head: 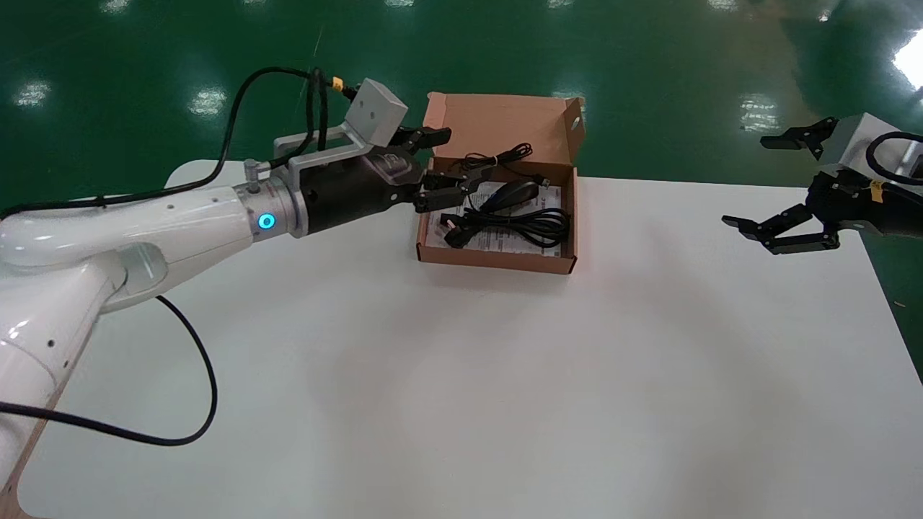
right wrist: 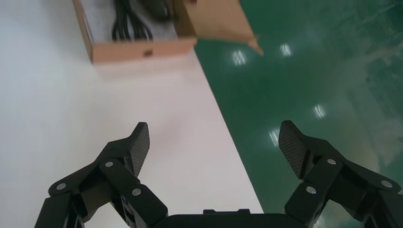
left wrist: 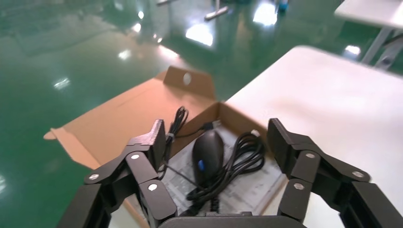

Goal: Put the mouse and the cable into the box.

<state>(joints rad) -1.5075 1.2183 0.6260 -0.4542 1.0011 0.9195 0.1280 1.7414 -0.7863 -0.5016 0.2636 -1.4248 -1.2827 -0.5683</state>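
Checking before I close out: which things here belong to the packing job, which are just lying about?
Job: open brown cardboard box; black computer mouse and coiled black cable, both inside it; left gripper, open at the box.
Lying about: printed white paper sheet under them; white table; right gripper, open, moving at the table's right edge.

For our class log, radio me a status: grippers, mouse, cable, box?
Left gripper open, empty, over box's left side. Right gripper open, moving, at table's right edge. Mouse and cable inside open box. Nothing obstructing.
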